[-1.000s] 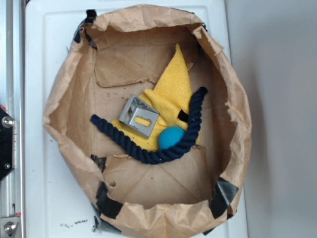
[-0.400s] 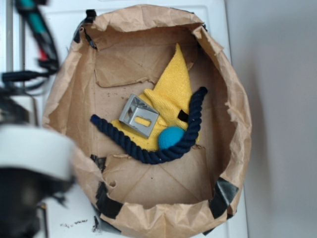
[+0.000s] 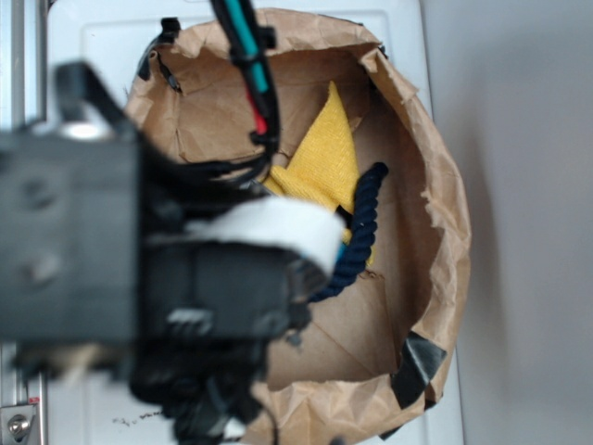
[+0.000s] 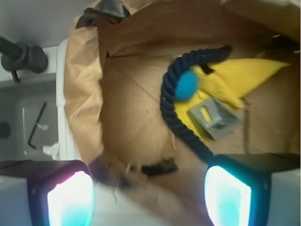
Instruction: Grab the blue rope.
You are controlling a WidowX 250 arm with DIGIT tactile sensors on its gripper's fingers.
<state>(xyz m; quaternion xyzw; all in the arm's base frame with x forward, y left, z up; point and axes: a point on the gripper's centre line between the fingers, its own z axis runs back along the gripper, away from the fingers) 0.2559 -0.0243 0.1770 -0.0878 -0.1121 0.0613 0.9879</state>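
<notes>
Paper bag [image 4: 84, 94] sitting open on white tray [image 3: 102, 46], black tape [image 3: 417, 366] sticking to its rim. Inside, yellow cloth [image 4: 244, 75] lying flat, grey block [image 4: 214, 117] and teal ball [image 4: 186, 86] resting on it.

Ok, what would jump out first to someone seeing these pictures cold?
In the exterior view, the blurred black robot arm fills the left side, hiding much of the brown paper bag. From the wrist, the blue rope curves around a teal ball on a yellow cloth.
</notes>
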